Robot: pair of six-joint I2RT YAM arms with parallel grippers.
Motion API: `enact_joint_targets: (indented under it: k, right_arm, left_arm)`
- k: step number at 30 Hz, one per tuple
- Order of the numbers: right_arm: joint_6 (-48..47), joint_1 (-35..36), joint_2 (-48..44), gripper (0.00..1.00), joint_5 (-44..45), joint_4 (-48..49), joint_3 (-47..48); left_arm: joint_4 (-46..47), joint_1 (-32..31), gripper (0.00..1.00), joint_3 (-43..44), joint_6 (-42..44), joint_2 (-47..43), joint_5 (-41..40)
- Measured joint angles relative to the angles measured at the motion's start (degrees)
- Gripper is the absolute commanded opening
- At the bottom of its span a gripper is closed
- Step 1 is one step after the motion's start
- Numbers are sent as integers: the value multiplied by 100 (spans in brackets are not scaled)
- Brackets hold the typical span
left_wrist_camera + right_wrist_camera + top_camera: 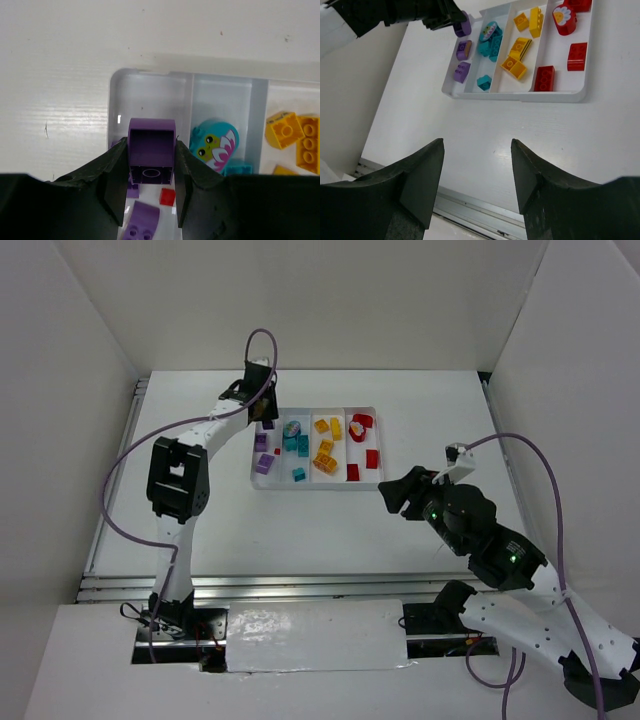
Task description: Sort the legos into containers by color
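My left gripper [263, 416] is shut on a purple brick [151, 150] and holds it above the far end of the leftmost compartment of the white tray [315, 486]. That compartment holds purple bricks [264, 463] and one small red piece [167, 196]. The other compartments hold teal bricks [297, 445] with a round multicoloured one [215, 145], yellow bricks [326, 455], and red bricks [372, 458]. My right gripper [395, 495] is open and empty, hovering over the table right of the tray's near corner. The tray [520, 95] and the held purple brick [463, 26] also show in the right wrist view.
The tray's far-left corner wall [150, 75] lies just beyond the held brick. White walls enclose the table on three sides. A metal rail [300, 585] runs along the table's near edge. Cables hang from both arms.
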Motion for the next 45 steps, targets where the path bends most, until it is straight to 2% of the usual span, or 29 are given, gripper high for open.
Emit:
enact_joint_targets:
  k: [1,3,4,7,10,12,15,16,19,23,32,35,39,45]
  right_arm:
    - [0,0,-2,64,-42,-59,0]
    - [0,0,-7,64,-98,-160,-7]
    - [2,0,-20,64,-109,-199,-13]
    - [2,0,-85,64,-153,-306,-52]
    - [0,0,-144,64,-186,-393,-57]
    - [0,0,-149,64,-186,-411,-57]
    - [0,0,-133,64,-208,-411,-57]
    - [0,0,-122,64,-212,-409,-59]
    - [0,0,-85,64,-251,-402,-83]
    - [0,0,-63,64,-306,-400,-162]
    - [4,0,-81,64,-358,-415,-273]
    - [4,0,-81,63,-361,-428,-306]
    - [7,0,-79,63,-391,-433,-339]
    - [7,0,-79,63,-437,-431,-358]
  left_arm:
    - [-7,28,40,138,52,146,7]
    - [-24,66,53,345,85,385,22]
    - [-24,72,64,376,107,442,26]
    - [-63,76,73,334,133,483,46]
    - [-13,76,75,308,186,479,129]
    - [17,76,74,262,190,455,170]
    - [101,76,64,-151,160,192,267]
    - [101,76,54,-361,129,22,297]
    - [83,76,39,-892,-28,-520,437]
    - [101,76,33,-1032,-142,-925,654]
    - [-28,76,32,-1019,-166,-518,1071]
    - [-162,76,37,-1032,-181,-332,1158]
    - [-186,68,50,-1097,-210,-323,1220]
    - [-190,59,51,-1176,-214,-304,1285]
